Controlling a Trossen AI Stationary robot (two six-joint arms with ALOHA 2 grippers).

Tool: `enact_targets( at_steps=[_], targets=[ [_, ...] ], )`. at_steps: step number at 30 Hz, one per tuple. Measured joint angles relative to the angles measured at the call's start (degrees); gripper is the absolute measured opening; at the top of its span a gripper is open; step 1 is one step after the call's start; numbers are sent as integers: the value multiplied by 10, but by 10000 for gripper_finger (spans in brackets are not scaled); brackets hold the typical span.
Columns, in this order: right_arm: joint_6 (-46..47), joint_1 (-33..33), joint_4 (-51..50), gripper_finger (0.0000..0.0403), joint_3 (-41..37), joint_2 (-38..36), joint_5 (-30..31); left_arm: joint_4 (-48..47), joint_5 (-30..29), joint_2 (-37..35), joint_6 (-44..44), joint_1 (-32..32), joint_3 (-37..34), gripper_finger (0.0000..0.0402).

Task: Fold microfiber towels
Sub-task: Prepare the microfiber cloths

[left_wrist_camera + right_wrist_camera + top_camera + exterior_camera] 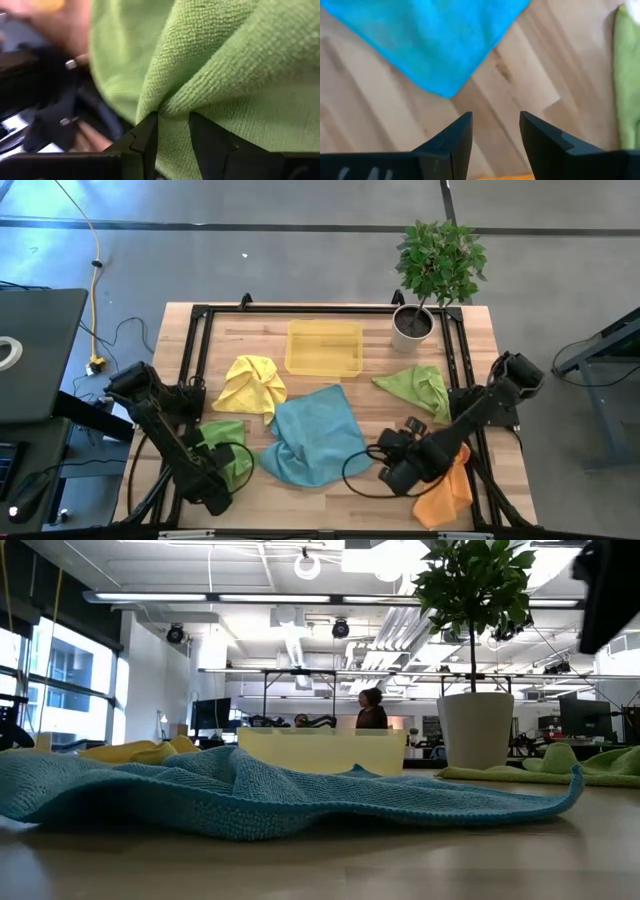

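The tray (323, 348) sits at the table's (480, 355) twelve o'clock; the potted plant (425, 285) at its one; one towel (252, 385) at its eight; another towel (312, 435) at its six, mid-table.

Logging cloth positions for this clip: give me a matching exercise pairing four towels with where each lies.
Things:
1. yellow towel
2. blue towel
3. orange towel
4. green towel

Places:
A. under the right arm, near table edge
B. right side, near the plant pot
C. table centre
D. left of the tray

Pairs: 1-D, 2-C, 3-A, 4-B
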Motion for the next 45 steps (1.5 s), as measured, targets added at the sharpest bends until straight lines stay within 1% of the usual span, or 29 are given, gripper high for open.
enact_targets(
  at_steps=[4,6,9,11,14,17,20,23,25,27,30,33,36,38,42,45],
  targets=[
    [-40,-42,-2,156,0,0,0,-78,7,-3,-49,6,1,101],
    [-56,-62,-9,156,0,0,0,-110,8,-9,-71,7,13,101],
    [-92,-89,-14,156,0,0,-2,-96,0,-23,-74,13,35,101],
    [-123,-105,-13,156,0,0,-3,-99,-20,-35,-74,19,59,101],
    [-177,-132,-7,156,0,0,1,-102,-79,-54,-76,31,82,101],
    [-236,-162,5,156,0,0,32,-101,-175,-83,-92,55,96,101],
    [-294,-197,22,156,-1,0,49,-89,-247,-102,-93,95,96,101],
    [-346,-236,40,156,-4,0,50,-87,-277,-115,-86,141,96,101],
    [-378,-263,68,156,-17,0,38,-75,-281,-114,-57,178,96,101],
    [-399,-288,110,156,-39,0,10,-54,-281,-114,-10,213,96,101],
    [-415,-313,218,156,-84,0,-50,-19,-281,-107,77,266,96,101],
    [-436,-324,350,156,-120,1,-109,-6,-281,-108,165,319,96,101],
    [-458,-325,464,156,-151,1,-152,35,-282,-107,241,371,82,101],
    [-462,-325,526,156,-172,1,-153,46,-276,-108,279,401,65,101],
    [-461,-325,624,156,-216,1,-143,90,-243,-107,331,455,8,101],
    [-453,-325,682,156,-250,1,-99,139,-228,-107,345,491,-37,101]
  ],
)
